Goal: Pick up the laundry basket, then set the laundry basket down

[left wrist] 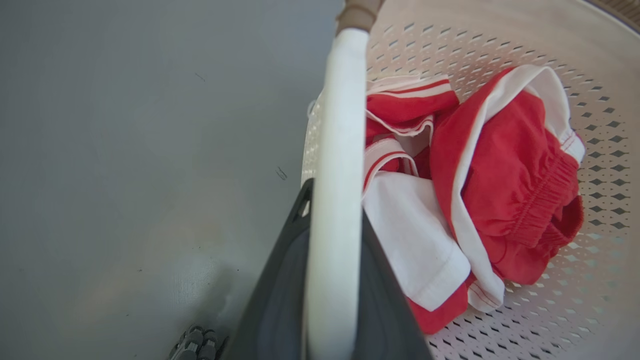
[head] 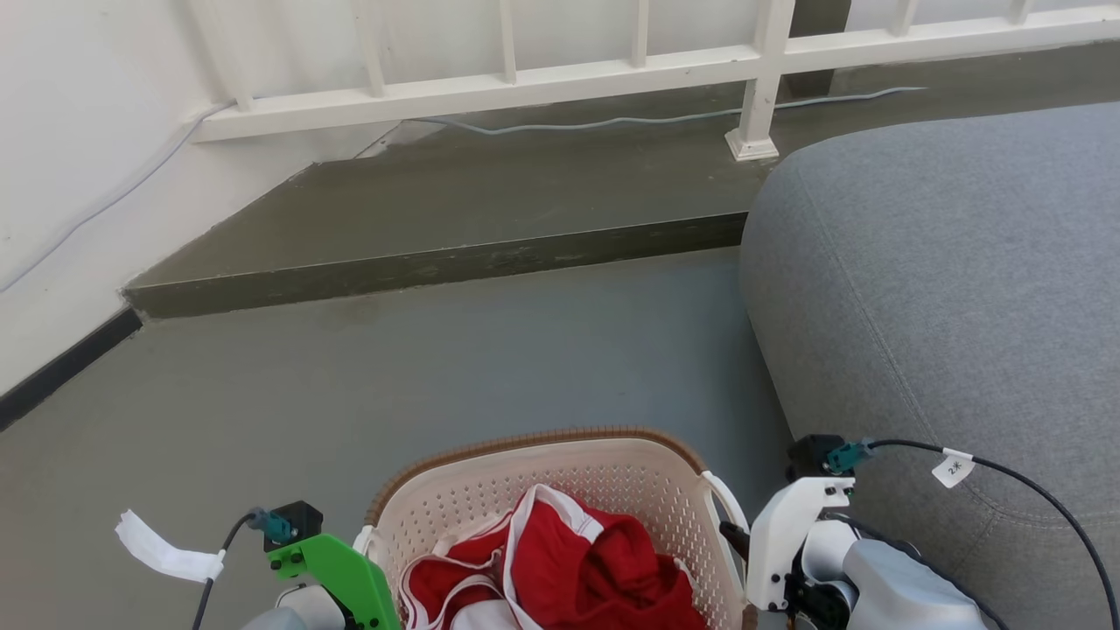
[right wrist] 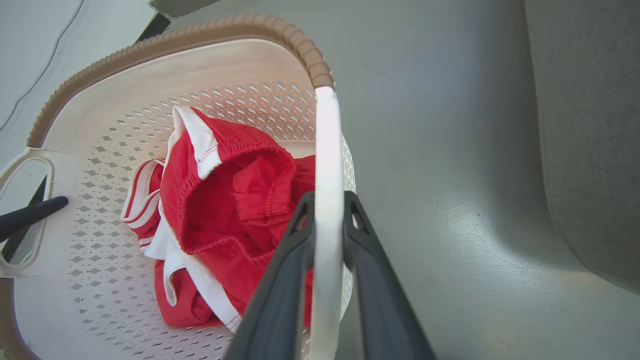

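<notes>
The laundry basket [head: 490,499] is cream and perforated with a brown woven-look rim, and sits at the bottom middle of the head view between my two wrists. Red and white clothes [head: 604,560] lie inside it. In the left wrist view my left gripper [left wrist: 334,200] is shut on one white side handle [left wrist: 340,125]. In the right wrist view my right gripper [right wrist: 328,197] is shut on the other white handle [right wrist: 327,150]. A dark finger of the left gripper [right wrist: 30,215] shows by the far handle. I cannot tell whether the basket [right wrist: 200,65] touches the floor.
A large grey upholstered seat [head: 945,280] stands close on the right. Grey floor [head: 437,367] stretches ahead to a raised dark step [head: 437,262] with a white railing [head: 612,70] and a cable on it. A white wall [head: 79,175] runs along the left.
</notes>
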Controlling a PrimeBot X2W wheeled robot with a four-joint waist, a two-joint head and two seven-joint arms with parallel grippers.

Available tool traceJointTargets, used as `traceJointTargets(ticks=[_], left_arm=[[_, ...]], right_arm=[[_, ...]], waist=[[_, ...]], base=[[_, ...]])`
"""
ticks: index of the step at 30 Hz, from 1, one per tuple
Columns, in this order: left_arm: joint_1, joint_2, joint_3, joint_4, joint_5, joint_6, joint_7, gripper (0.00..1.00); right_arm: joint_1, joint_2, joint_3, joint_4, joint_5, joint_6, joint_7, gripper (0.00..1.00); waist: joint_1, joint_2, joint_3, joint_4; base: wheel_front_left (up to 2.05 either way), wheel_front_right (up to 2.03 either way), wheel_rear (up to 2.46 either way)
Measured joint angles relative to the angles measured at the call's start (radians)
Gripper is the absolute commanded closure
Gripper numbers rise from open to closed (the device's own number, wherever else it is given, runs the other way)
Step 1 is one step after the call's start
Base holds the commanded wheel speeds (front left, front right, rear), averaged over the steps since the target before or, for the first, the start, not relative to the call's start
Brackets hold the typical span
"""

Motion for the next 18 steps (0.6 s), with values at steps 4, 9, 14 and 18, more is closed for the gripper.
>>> traceJointTargets(ticks=[4,9,14,18], left_arm=[[0.0,0.0,-0.002,-0.001,0.0,0.0,-0.003,1.0],[0.0,0.0,-0.006,-0.006,0.0,0.0,-0.009,1.0],[-0.001,0.0,-0.009,-0.009,0.0,0.0,-0.021,1.0],[-0.007,0.001,-0.016,-0.017,0.0,0.0,-0.035,1.0]], right_arm=[[0.0,0.0,0.002,0.003,0.01,0.0,-0.005,1.0],[-0.001,-0.002,0.007,0.003,0.014,0.0,-0.007,1.0],[-0.007,-0.002,0.008,0.003,0.017,0.0,-0.01,1.0],[-0.026,-0.003,0.007,0.005,0.017,0.0,-0.021,1.0]], waist=[[0.0,0.0,0.003,0.002],[0.0,0.0,0.013,0.003],[0.0,0.0,0.034,0.002],[0.0,0.0,0.059,0.002]], base=[[0.0,0.0,0.0],[0.0,0.0,0.0],[0.0,0.0,0.0],[0.0,0.0,0.0]])
